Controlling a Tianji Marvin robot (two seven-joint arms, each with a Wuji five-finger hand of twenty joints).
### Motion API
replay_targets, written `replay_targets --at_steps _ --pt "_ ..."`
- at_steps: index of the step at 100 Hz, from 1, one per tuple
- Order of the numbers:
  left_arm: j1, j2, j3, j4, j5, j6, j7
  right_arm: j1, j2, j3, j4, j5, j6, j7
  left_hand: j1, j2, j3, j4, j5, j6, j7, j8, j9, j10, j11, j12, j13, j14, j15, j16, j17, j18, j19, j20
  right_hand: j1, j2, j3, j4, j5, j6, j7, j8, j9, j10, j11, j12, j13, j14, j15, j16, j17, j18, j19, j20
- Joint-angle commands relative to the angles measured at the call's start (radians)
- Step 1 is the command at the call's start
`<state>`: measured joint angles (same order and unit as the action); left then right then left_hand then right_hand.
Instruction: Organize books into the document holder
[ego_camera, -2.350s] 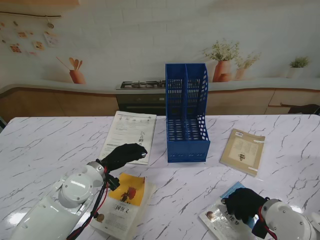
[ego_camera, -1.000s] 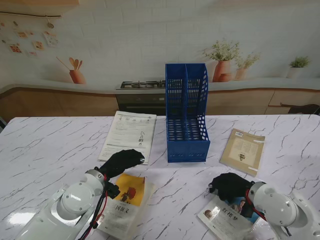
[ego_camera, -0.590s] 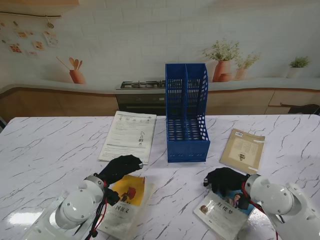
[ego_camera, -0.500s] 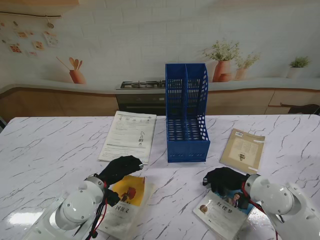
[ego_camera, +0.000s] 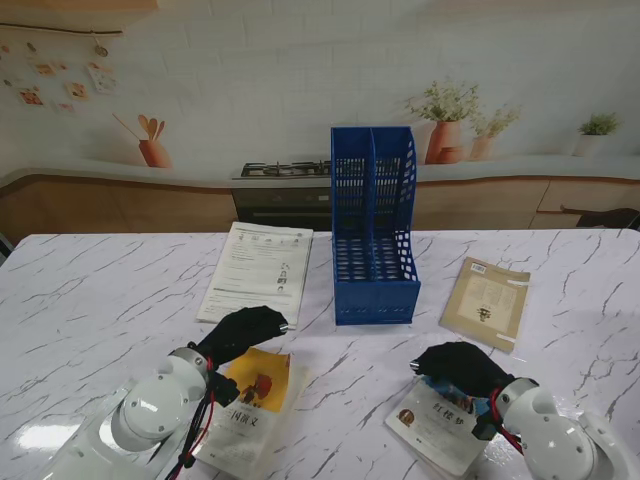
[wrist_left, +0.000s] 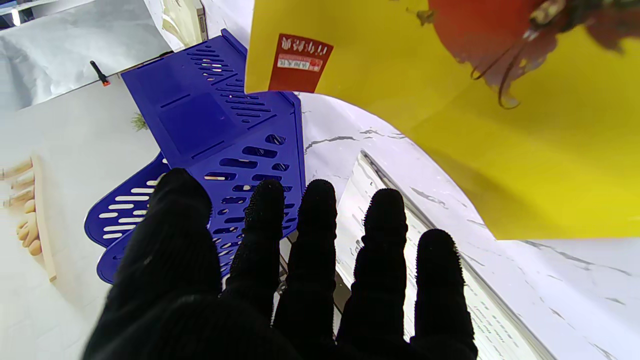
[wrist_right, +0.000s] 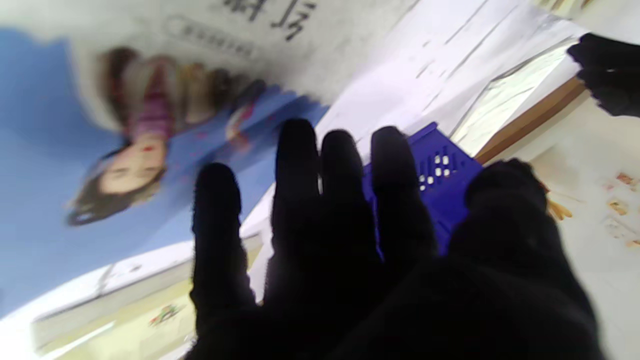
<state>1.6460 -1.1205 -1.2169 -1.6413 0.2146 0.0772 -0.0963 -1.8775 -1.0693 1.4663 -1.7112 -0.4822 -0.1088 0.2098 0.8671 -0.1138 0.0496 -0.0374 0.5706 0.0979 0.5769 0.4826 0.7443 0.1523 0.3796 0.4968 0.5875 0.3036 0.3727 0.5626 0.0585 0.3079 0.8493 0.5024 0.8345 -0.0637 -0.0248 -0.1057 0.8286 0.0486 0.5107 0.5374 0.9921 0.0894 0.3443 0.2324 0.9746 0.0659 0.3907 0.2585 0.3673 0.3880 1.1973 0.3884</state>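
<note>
The blue two-slot document holder (ego_camera: 373, 225) stands upright at the table's middle far side. My left hand (ego_camera: 240, 332), in a black glove, hovers open over the far edge of a yellow book (ego_camera: 255, 400). Its wrist view shows spread fingers (wrist_left: 320, 235) holding nothing, with the yellow book (wrist_left: 500, 125) and the holder (wrist_left: 225, 145) beyond. My right hand (ego_camera: 460, 368) lies flat and open over the far end of a blue-and-white book (ego_camera: 435, 425). That book's cover with a girl's face (wrist_right: 125, 150) fills the blurred right wrist view.
A white printed booklet (ego_camera: 258, 272) lies left of the holder, just beyond my left hand. A tan book (ego_camera: 487, 300) lies right of the holder. The marble table (ego_camera: 90, 300) ends at a kitchen backdrop behind.
The right hand moved left and farther from me, and the blue-and-white book slid left under it. Lately the right arm drew back nearer to me. The left hand retreated slightly from the booklet.
</note>
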Motion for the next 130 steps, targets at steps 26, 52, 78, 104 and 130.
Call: replay_targets --at_steps 26,52,78,104,130 --pt "-0.084 0.004 0.02 0.082 -0.04 -0.103 -0.064 -0.202 -0.016 0.122 -0.155 -0.081 0.161 -0.044 0.025 0.03 -0.002 0.029 0.011 0.003 0.011 -0.004 0.024 -0.003 0.0 -0.006 0.027 -0.022 0.018 -0.002 -0.014 -0.002 0.031 -0.003 -0.045 -0.022 0.008 0.04 0.049 -0.055 -0.016 0.048 0.061 -0.003 -0.028 0.03 0.056 0.12 -0.029 0.047 0.065 0.279 0.048 0.03" --pt "-0.146 0.005 0.057 0.145 -0.074 -0.16 -0.091 -0.288 -0.023 0.152 -0.2 -0.082 0.254 -0.044 0.024 0.03 -0.002 0.029 0.011 0.002 0.011 -0.004 0.024 -0.003 0.0 -0.006 0.032 -0.027 0.018 -0.001 -0.008 0.011 0.038 0.001 -0.08 -0.004 -0.003 0.035 -0.009 -0.094 -0.048 0.045 0.002 -0.052 -0.057 0.03 0.012 0.076 -0.073 0.033 0.088 0.252 0.066 0.042" --pt "-0.173 0.006 0.073 0.169 -0.086 -0.18 -0.108 -0.327 -0.026 0.154 -0.211 -0.028 0.344 -0.029 0.023 0.031 -0.002 0.029 0.012 0.003 0.011 -0.005 0.025 -0.004 0.0 -0.006 0.034 -0.03 0.015 -0.002 -0.009 0.027 0.037 -0.001 -0.091 0.023 -0.004 0.036 -0.108 -0.065 -0.078 0.043 -0.081 -0.036 -0.043 0.03 -0.039 0.03 -0.088 0.03 0.045 0.191 0.038 0.031" --pt "-0.188 0.005 0.082 0.187 -0.098 -0.198 -0.112 -0.312 -0.032 0.127 -0.165 0.042 0.405 -0.043 0.024 0.031 -0.002 0.03 0.012 0.004 0.012 -0.004 0.025 -0.002 0.001 -0.006 0.034 -0.031 0.014 -0.001 -0.01 0.027 0.034 -0.004 -0.054 0.016 -0.001 0.04 -0.081 -0.008 -0.028 0.108 -0.074 0.018 0.051 0.069 -0.032 0.056 -0.034 0.06 -0.024 0.178 -0.03 -0.003" --pt "-0.18 0.003 0.075 0.177 -0.095 -0.187 -0.103 -0.232 -0.026 0.09 -0.071 0.129 0.34 -0.008 0.024 0.031 -0.001 0.029 0.011 0.004 0.013 -0.005 0.024 -0.003 0.003 -0.005 0.035 -0.03 0.016 0.001 -0.011 0.015 0.035 -0.004 -0.009 -0.007 0.008 0.037 0.013 0.023 0.007 0.148 0.008 0.056 0.068 0.079 0.025 0.097 0.011 0.079 -0.067 0.084 -0.046 -0.016"
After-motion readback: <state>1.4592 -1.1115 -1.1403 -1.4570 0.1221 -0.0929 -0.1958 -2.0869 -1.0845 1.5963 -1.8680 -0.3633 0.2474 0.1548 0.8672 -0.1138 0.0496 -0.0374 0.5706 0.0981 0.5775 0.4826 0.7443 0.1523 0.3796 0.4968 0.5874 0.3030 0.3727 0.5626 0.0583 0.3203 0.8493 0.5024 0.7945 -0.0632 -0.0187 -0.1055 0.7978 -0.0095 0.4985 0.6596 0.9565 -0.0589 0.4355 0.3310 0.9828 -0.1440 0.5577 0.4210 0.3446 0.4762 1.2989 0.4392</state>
